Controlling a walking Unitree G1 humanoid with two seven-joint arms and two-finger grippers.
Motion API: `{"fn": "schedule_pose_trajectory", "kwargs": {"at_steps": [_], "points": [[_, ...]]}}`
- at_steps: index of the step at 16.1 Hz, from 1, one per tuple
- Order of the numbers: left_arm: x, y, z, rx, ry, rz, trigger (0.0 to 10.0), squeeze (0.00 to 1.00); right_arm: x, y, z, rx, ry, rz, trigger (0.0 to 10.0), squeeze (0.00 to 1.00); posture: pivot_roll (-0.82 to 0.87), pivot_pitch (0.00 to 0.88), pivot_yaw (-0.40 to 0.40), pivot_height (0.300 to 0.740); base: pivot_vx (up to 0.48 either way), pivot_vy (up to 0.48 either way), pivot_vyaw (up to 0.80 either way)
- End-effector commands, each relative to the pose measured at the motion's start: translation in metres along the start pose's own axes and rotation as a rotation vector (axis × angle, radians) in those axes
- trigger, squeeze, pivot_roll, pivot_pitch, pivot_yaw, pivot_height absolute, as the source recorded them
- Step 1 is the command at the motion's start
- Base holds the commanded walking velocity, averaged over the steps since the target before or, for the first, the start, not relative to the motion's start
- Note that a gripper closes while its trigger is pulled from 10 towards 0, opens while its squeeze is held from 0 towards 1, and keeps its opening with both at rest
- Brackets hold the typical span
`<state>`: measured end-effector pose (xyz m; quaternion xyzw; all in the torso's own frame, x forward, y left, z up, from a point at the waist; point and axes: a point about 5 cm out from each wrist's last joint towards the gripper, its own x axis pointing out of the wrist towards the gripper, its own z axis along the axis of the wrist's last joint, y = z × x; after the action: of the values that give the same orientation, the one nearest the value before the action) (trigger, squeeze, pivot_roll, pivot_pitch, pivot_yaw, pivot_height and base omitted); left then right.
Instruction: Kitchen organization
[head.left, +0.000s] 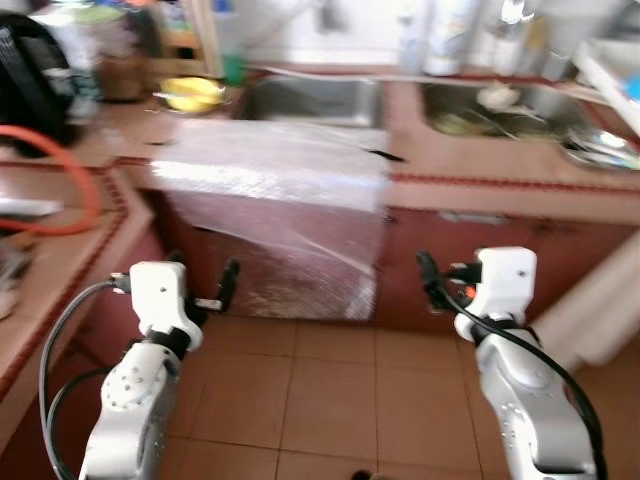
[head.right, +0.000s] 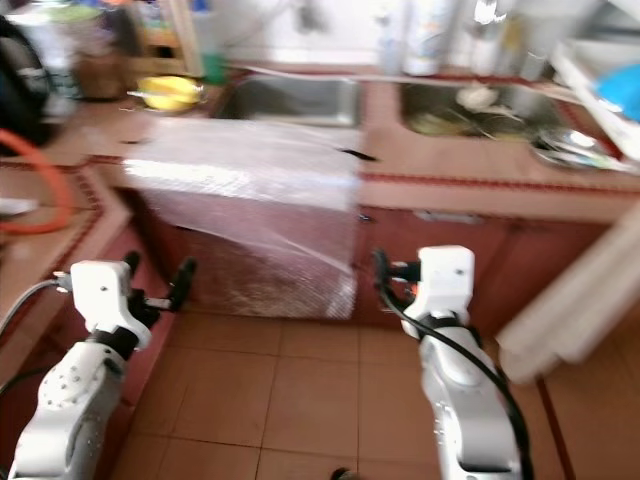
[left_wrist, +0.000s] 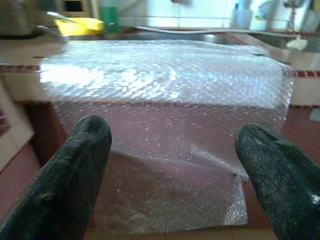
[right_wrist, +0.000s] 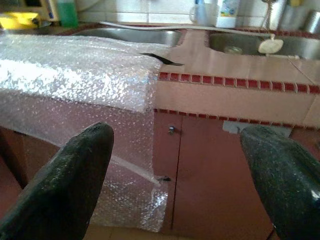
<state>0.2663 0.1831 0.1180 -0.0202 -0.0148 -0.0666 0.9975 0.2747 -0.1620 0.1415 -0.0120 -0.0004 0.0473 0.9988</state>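
Terracotta floor tiles (head.left: 330, 390) and a tiled L-shaped worktop (head.left: 470, 160) fill the kitchen ahead of you, the picture slightly blurred. Over the worktop's front edge hangs a large sheet of bubble wrap (head.left: 275, 215), its upper part lying flat on the worktop just before the left sink (head.left: 315, 100), its lower part draping down the red-brown cabinet front (head.left: 480, 260) almost to the floor. Your left gripper (head.left: 205, 290) is held low before the sheet's left edge, fingers (left_wrist: 65, 175) spread apart and holding nothing; the wrist view looks straight at the hanging wrap. Your right gripper (right_wrist: 180, 175) is held just right of the sheet's lower corner, facing the cabinet front; its fingers (right_wrist: 67, 175) are likewise spread wide and empty. A second sink (head.left: 500, 110) to the right holds dishes too blurred to tell apart. A yellow bowl (head.left: 192, 93) sits on the worktop left of the first sink, with a green bottle (right_wrist: 66, 12) just beside it. An orange hose (head.left: 70, 185) curls across the worktop's left wing. Bottles (head.left: 440, 35) stand against the back wall.
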Motion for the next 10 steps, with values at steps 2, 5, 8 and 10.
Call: {"fn": "schedule_pose_trajectory", "kwargs": {"at_steps": [2,5,8,10], "points": [[0.0014,-0.0034,0.0004,-0.004,-0.001,-0.017,10.0,0.00,-0.0030,-0.0041,0.0008,-0.005,-0.003,-0.019,10.0,0.00,-0.20,0.088,0.088,0.740,0.000,0.000,-0.78],[0.0039,-0.0062,0.0020,-0.022,-0.003,-0.059,10.0,0.00,-0.0054,-0.0044,0.0014,-0.002,-0.009,-0.031,10.0,0.00,-0.21,0.092,0.095,0.740,0.000,0.000,-0.52],[0.0042,-0.0032,0.0056,-0.017,-0.018,-0.034,10.0,0.00,-0.0042,-0.0017,0.0019,-0.008,-0.013,-0.016,10.0,0.00,-0.20,0.091,0.092,0.740,0.000,0.000,0.00],[0.0028,0.0003,0.0077,-0.015,-0.031,-0.014,10.0,0.00,-0.0030,0.0010,0.0028,-0.015,-0.017,0.003,10.0,0.00,-0.20,0.089,0.090,0.740,0.000,0.000,0.00]]}}
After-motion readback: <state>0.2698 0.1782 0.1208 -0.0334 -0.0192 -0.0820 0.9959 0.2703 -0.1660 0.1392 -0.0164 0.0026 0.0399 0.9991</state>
